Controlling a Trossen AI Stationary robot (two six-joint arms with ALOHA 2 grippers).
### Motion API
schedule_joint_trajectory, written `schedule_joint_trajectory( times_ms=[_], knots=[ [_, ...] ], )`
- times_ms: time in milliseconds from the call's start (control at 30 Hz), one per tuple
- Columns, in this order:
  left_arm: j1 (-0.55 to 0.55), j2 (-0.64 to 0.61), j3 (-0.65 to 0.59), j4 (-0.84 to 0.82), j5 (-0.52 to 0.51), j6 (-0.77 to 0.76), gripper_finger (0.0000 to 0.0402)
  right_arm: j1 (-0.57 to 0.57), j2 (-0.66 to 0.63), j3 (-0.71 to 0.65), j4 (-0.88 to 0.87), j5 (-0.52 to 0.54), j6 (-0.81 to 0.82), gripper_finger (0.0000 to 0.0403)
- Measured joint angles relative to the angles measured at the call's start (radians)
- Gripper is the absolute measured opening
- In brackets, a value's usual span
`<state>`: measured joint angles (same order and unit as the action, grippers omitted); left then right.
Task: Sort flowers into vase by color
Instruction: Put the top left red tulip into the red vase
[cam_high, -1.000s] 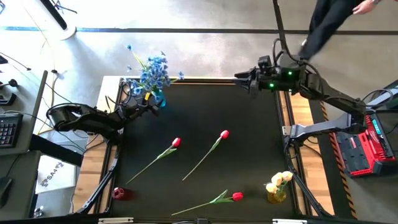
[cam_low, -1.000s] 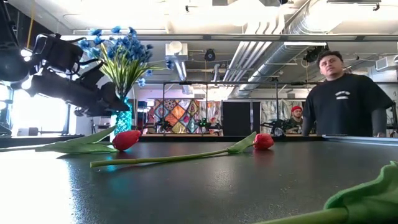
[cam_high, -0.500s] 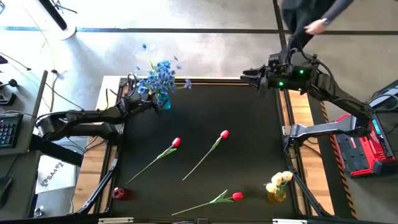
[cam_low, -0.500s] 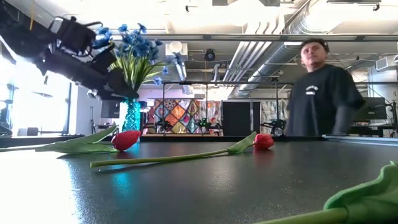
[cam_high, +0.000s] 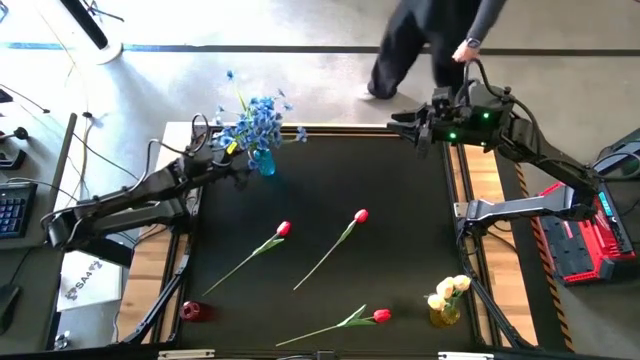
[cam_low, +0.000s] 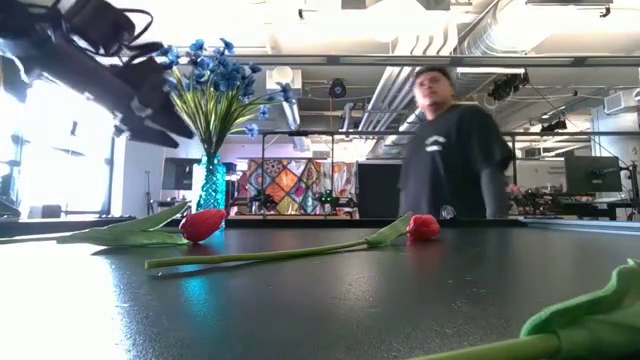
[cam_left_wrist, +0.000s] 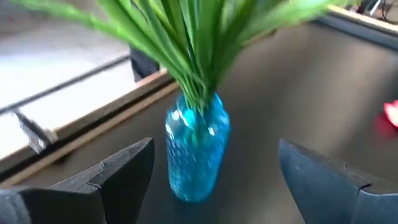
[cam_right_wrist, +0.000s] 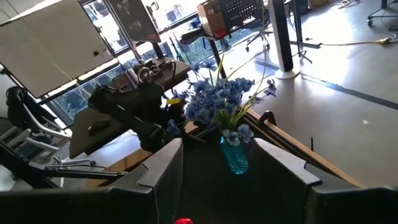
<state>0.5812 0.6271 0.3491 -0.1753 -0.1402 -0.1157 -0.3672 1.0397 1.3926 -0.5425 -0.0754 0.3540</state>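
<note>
A blue glass vase holding a bushy spray of blue flowers stands on its base at the table's far left corner. My left gripper hovers open just left of it, above the table; its fingers stand wide on either side of the vase without touching. Three red tulips lie flat on the dark table. My right gripper hangs open high over the far edge, pointing toward the blue vase.
A yellow vase with pale yellow tulips stands near the right front corner, and a small red vase at the left front. A person walks past behind the table's far edge. The table's wooden rim runs close behind the blue vase.
My left gripper has risen and tipped down from nearly level to a steeper downward slant, staying beside the blue vase. The blue spray has swayed and now stands upright. The person behind the table has walked toward its left side.
</note>
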Motion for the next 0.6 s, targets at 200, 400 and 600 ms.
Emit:
schedule_joint_trajectory(
  times_ms=[200,400,600],
  knots=[
    [-0.069,-0.085,0.066,-0.259,0.033,-0.129,0.0326,0.0,0.0,-0.002,-0.123,0.054,-0.023,0.0177],
    [-0.188,-0.128,0.114,-0.401,0.034,-0.275,0.0325,0.01,-0.028,-0.157,-0.081,0.054,0.027,0.0177],
    [-0.34,-0.109,0.175,-0.519,0.036,-0.421,0.0315,0.015,-0.041,-0.325,0.021,-0.012,0.176,0.0177]
  ],
)
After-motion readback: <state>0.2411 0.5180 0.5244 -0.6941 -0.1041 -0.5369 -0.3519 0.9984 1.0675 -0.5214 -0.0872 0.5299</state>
